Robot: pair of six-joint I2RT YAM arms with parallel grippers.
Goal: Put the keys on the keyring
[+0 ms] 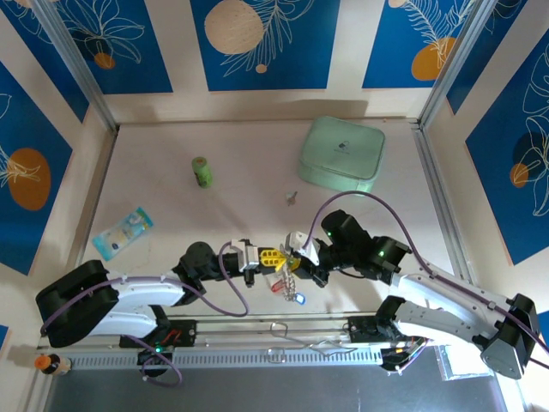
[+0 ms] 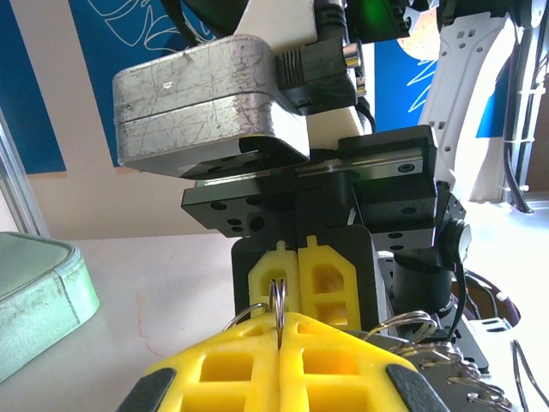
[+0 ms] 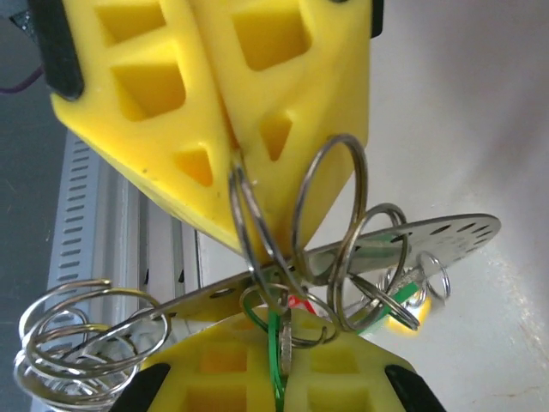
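Right gripper (image 3: 285, 369) is pinched fully together, with what looks like a green-tagged key (image 3: 274, 343) caught in the seam. Directly opposite, tip to tip, the left gripper (image 2: 280, 330) is clamped on a thin split ring (image 2: 276, 292). The keyring (image 3: 446, 232) lies across between the two sets of fingertips, with other keys (image 1: 290, 287) dangling beneath it. I read this as the threading step. Next I'd work the ring's gap onto the keyring without loosening either pinch.

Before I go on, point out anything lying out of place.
One small key lies alone on the table by the mint-green box, near its front corner, apart from the other keys bunched on the keyring.
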